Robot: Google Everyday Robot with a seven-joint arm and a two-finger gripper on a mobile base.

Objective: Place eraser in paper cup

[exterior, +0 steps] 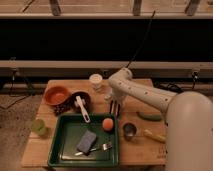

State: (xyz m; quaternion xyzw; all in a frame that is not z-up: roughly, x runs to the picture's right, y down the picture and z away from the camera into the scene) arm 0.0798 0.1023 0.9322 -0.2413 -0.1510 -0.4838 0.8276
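Observation:
The paper cup stands upright at the back of the wooden table, white-cream with a pale rim. My gripper points down just right of and in front of the cup, over the bare wood behind the green tray. Its tip is a dark upright shape close to the table. I cannot pick out the eraser as a separate thing; it may be hidden at the gripper's tip.
An orange bowl and a dark bowl with a white-handled tool stand at the left. The tray holds an orange ball, a blue-grey sponge and a fork. A light green cup, a metal cup and a green vegetable stand around it.

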